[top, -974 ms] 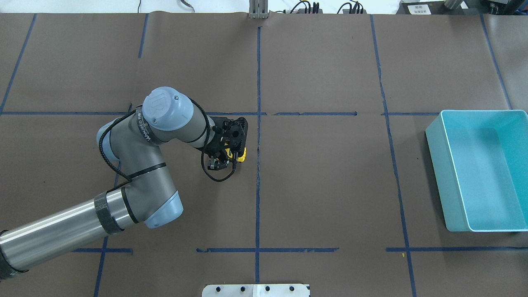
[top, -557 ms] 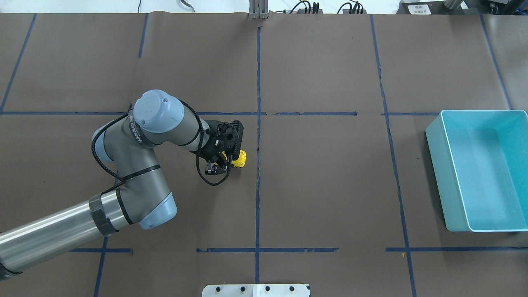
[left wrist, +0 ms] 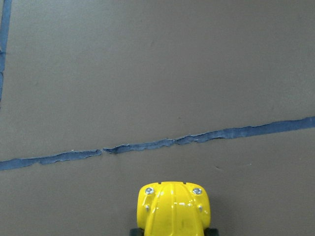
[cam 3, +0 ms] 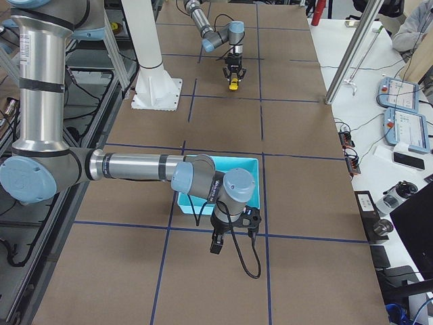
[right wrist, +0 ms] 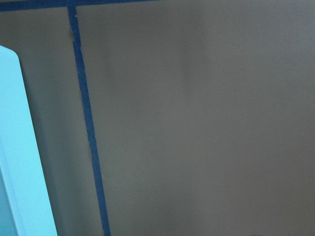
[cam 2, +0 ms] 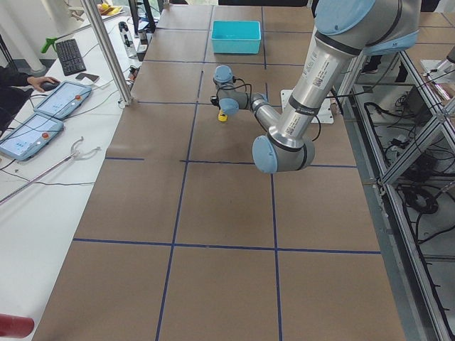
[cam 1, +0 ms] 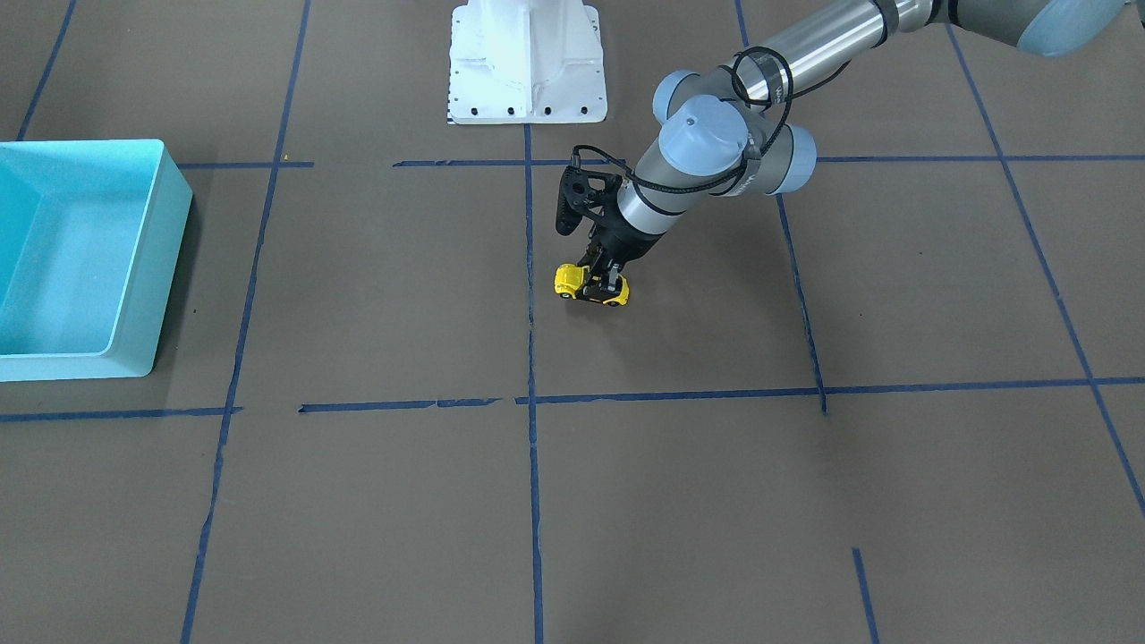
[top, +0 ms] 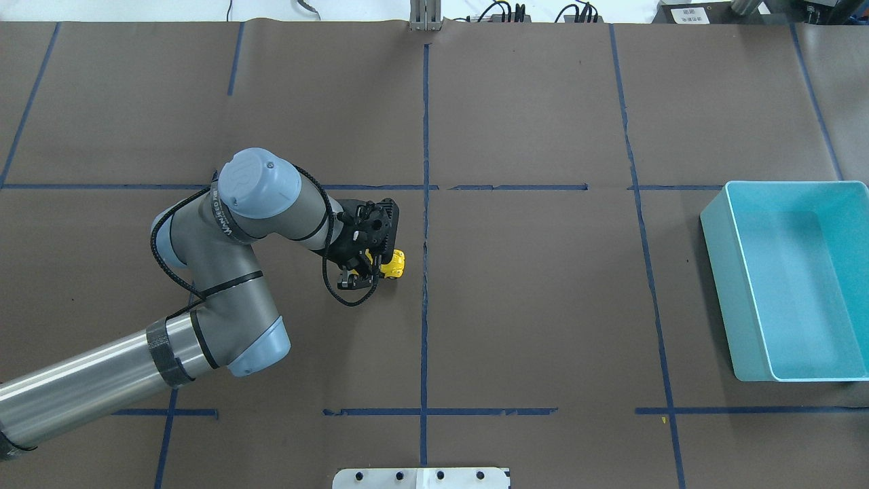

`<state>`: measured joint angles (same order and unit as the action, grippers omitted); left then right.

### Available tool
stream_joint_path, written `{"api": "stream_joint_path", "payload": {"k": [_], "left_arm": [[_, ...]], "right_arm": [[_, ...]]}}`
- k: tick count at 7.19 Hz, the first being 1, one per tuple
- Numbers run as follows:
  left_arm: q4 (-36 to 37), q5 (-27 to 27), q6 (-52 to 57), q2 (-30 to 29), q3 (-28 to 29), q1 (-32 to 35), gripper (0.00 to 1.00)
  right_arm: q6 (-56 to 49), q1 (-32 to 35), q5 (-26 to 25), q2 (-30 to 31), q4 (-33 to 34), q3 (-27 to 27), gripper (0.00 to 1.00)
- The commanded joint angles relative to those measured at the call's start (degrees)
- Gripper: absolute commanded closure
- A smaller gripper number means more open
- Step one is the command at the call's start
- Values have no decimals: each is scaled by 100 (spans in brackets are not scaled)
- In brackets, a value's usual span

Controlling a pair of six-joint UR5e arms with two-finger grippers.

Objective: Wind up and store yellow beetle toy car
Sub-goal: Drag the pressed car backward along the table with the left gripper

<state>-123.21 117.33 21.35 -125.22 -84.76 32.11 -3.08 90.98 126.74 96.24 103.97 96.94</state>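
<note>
Close by, the right tool [cam 3: 216, 245] is hanging just beside the turquoise bin [cam 3: 233, 159], where the car should end up. Its fingers are wide apart. Farther off, the left tool [cam 1: 603, 286] is squeezing the yellow beetle toy car [cam 1: 569, 280]. Its wheels are sitting on the table [cam 1: 358, 295] near a blue tape line [cam 1: 529, 295], probably so it can be pulled back to wind up. The left arm [cam 1: 707, 152] is reaching out, elbow bent, wrist pointing down.
</note>
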Motion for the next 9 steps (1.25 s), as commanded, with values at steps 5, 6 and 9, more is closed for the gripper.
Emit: {"api": "stream_joint_path", "payload": {"k": [5, 6, 9], "left_arm": [[-643, 264, -201, 173, 223, 137, 100], [-652, 420, -201, 217, 223, 190, 100], [-863, 519, -193, 428, 223, 287, 100]], "right_arm": [[0, -1, 0, 0, 0, 0, 0], [0, -1, 0, 0, 0, 0, 0], [0, -1, 0, 0, 0, 0, 0]]}}
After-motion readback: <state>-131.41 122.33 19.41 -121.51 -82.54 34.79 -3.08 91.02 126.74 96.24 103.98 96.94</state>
